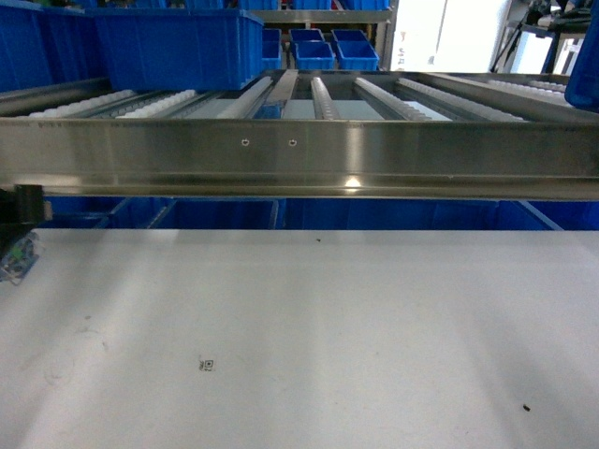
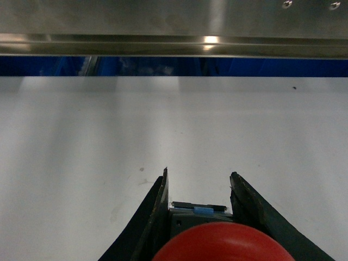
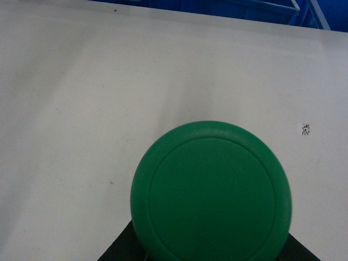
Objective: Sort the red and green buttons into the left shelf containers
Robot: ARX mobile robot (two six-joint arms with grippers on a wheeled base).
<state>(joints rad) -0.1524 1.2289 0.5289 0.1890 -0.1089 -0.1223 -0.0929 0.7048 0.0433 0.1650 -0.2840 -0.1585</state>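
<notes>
Fingers [image 2: 247, 204] of the left arm clamp the red button [image 2: 220, 243]; right wrist view shows only the green button [image 3: 211, 191].

Two push-buttons are visible, one red-capped button [image 2: 220, 243] in the left wrist view and one green-capped button [image 3: 211, 191] in the right wrist view. Two large blue bins stand at the upper left of the head view, with about four smaller blue bins [image 1: 318, 47] on the racks behind them. One white table [image 1: 309, 337] carries one small square marker [image 1: 208, 364].
</notes>
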